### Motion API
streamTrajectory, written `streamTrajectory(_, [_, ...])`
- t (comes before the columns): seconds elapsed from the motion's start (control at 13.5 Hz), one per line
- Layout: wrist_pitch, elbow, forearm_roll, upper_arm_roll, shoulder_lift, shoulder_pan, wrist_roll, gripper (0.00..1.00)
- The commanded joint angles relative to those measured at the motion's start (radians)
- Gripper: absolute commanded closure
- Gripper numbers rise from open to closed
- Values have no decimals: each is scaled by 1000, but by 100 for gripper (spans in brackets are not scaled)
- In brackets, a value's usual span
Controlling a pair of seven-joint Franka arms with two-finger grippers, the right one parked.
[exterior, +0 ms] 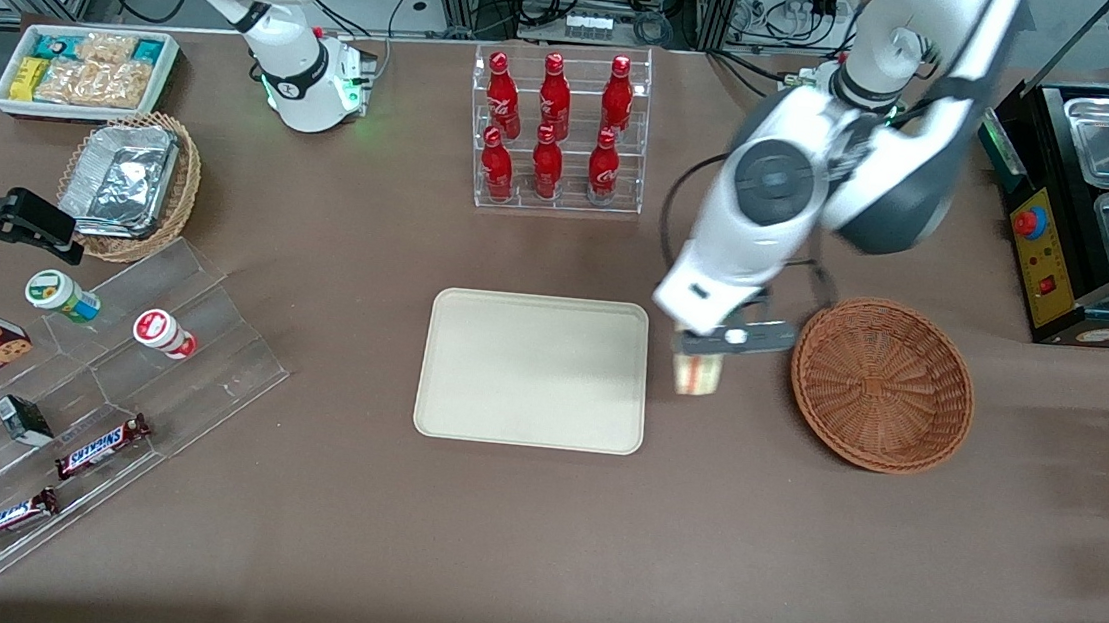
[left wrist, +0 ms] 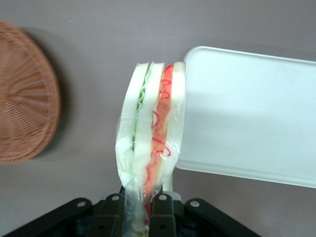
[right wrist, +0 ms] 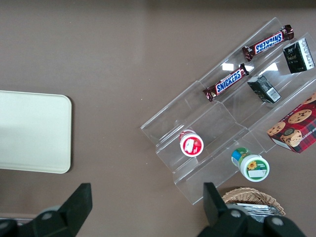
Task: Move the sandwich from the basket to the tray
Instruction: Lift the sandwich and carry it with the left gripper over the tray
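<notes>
The left gripper (left wrist: 137,210) pinches the plastic-wrapped triangular white-bread sandwich (left wrist: 150,131) by one corner between its fingers, beside the cream rectangular tray (exterior: 533,370); that thin hold might slip short of its rim

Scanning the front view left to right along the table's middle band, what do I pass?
Cream-beige rectangular tray → wrapped triangular sandwich, held in the left arm's gripper → round reddish-brown wicker basket.
</notes>
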State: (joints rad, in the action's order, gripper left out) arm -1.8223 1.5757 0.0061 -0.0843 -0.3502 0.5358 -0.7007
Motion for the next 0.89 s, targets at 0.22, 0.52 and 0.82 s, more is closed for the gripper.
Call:
streamTrajectory(0.22, [-133,-80,-12,14,-142,81,3,83])
streamTrajectory(0.52, [-238,-80,-11,14,-210,92,-2,83])
streamTrajectory(0.82, [-304,-80,-12,14,-257,110,-3,83])
